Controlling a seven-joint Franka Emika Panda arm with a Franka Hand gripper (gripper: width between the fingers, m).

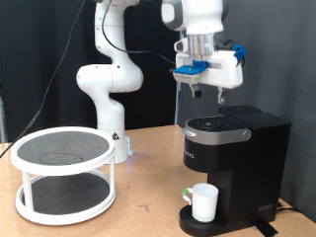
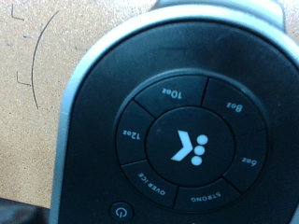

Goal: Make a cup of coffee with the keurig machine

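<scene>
The black keurig machine (image 1: 234, 158) stands at the exterior view's right, its lid shut. The white cup (image 1: 204, 201) sits on its round drip base, under the spout. My gripper (image 1: 197, 91) hangs above the machine's silver-rimmed top panel (image 1: 210, 125), a short way clear of it; nothing shows between its fingers. The wrist view looks straight at that panel (image 2: 187, 145): a round ring of size buttons around a centre logo button, with a power button (image 2: 121, 212) at the edge. The fingers do not show in the wrist view.
A white two-tier round rack (image 1: 64, 170) with dark mesh shelves stands at the exterior view's left on the wooden table (image 1: 148, 212). The white arm's base (image 1: 107, 94) rises behind it. A black curtain closes the back.
</scene>
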